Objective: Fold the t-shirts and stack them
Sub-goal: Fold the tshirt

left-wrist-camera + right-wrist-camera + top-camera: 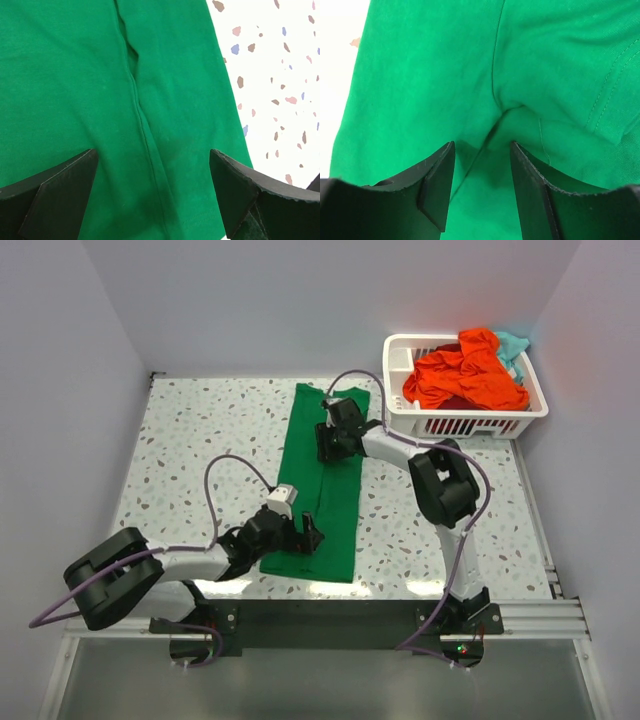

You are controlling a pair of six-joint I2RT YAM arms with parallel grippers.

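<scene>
A bright green t-shirt (338, 490) lies on the speckled table as a long narrow strip folded lengthwise. Over its near end my left gripper (306, 533) hovers with its jaws wide open; in the left wrist view (153, 160) a seam of the green t-shirt (75, 75) runs between the fingers. My right gripper (328, 443) is at the far end, jaws part open, low over the cloth. In the right wrist view (482, 150) a raised crease of the green t-shirt (420, 75) leads in between the fingers. An orange-red t-shirt (465, 375) and a teal one (514, 344) lie in the basket.
A white slotted basket (470, 425) stands at the table's far right corner. Grey walls close in the table on the left, back and right. Bare speckled tabletop (190, 430) lies left of the green strip and more (400, 530) right of it.
</scene>
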